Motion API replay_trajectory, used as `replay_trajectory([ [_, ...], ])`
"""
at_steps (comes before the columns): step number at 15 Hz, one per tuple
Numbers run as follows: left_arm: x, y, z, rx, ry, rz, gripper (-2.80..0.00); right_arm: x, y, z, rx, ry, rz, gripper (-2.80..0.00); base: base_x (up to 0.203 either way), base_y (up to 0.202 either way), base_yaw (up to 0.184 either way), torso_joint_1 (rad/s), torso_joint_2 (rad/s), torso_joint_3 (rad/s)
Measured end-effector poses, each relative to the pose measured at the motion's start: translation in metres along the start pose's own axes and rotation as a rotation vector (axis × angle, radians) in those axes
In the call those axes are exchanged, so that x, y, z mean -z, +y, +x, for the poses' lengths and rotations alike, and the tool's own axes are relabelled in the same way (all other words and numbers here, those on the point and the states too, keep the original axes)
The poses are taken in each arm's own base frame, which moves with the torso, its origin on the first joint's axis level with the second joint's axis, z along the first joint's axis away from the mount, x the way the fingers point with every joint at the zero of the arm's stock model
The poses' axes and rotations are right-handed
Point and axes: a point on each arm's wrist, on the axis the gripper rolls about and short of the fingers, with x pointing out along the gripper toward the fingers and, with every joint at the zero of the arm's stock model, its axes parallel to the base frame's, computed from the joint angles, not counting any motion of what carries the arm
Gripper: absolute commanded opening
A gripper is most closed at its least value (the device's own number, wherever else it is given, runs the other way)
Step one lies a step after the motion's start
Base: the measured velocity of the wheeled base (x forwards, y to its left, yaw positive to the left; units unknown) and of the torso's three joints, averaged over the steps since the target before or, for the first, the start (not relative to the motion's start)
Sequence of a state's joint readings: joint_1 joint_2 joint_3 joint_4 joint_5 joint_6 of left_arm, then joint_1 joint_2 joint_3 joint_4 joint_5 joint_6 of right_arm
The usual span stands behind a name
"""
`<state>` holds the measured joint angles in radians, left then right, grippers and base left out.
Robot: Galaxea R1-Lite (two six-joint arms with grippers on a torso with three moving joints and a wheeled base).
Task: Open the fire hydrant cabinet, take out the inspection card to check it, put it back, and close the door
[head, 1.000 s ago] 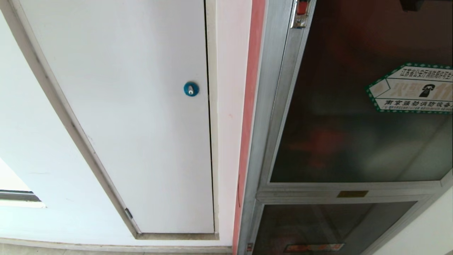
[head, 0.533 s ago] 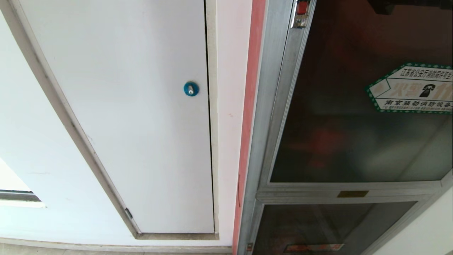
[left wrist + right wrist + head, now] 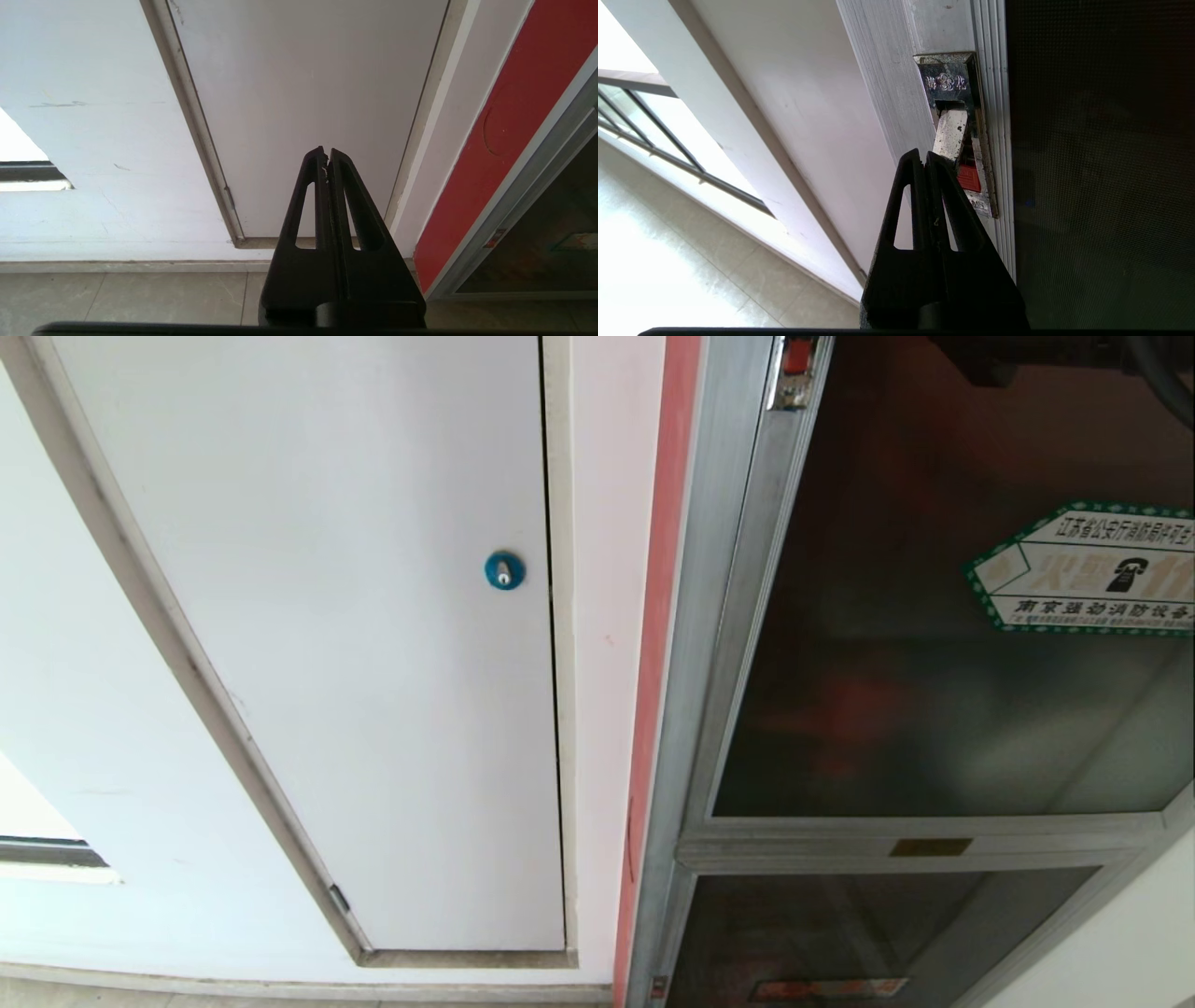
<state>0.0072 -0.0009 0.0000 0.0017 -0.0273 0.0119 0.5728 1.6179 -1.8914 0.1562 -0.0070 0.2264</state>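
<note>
Two grippers show, and both have their jaws pressed tight together with nothing held. The right gripper points at the silver frame of the door, with its tips just beside the red latch and the shiny metal tab above it. Whether the tips touch the latch cannot be told. In the head view only a dark bit of the right arm peeks in at the top edge, in front of the dark glass. The door is shut in the fire hydrant cabinet, and its frosted glass lets only blurry red shapes show through. A green-edged telephone sticker sits on the glass near the right side. Below the door is a smaller dark glass panel with a red label. The inspection card cannot be seen. The left gripper hangs well above the floor, pointing at the white door with the blue round lock, to the left of the cabinet.
</note>
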Motion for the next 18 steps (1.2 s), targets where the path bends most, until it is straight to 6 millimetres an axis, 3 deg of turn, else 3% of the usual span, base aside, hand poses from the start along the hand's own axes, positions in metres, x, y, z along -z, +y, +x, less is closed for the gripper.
replay_trajectory([
  [18,0.000,0.000,0.000,0.000,0.000,0.001,-2.80,0.007,-0.018,0.013,0.060,0.022,-0.006,-2.80,0.000,0.000,0.000,0.000,0.00,0.000],
])
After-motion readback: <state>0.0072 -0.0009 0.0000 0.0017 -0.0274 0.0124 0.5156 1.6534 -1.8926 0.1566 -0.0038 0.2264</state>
